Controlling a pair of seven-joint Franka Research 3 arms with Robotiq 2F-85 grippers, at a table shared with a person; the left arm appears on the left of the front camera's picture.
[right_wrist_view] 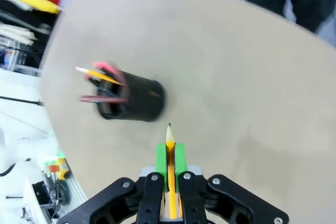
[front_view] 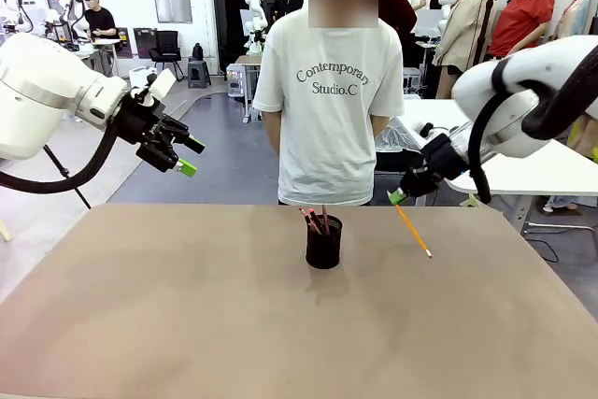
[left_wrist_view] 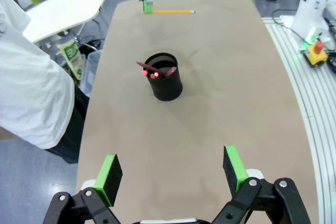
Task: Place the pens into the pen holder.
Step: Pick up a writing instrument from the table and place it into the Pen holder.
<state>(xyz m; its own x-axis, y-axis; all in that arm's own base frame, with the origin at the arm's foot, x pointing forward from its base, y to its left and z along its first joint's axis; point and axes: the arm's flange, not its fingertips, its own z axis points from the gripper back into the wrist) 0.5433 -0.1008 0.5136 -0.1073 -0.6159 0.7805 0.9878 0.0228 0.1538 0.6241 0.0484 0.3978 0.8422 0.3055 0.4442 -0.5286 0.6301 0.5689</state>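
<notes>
my right tool [front_view: 400, 195] was clamped on the yellow pencil [front_view: 413, 230] right of the pen holder [front_view: 323, 242]; left tool [front_view: 183, 156] gaped apart.

We face the person [front_view: 328, 91] across the table [front_view: 187, 324]; both wrist views look down on the same holder [left_wrist_view: 164, 77]

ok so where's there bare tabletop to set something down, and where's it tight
Bare tabletop runs across the whole near half in front of the pen holder, and along the left side beneath the open left gripper. It is tighter on the far right, where the right gripper holds the yellow pencil in the air beside the holder.
</notes>
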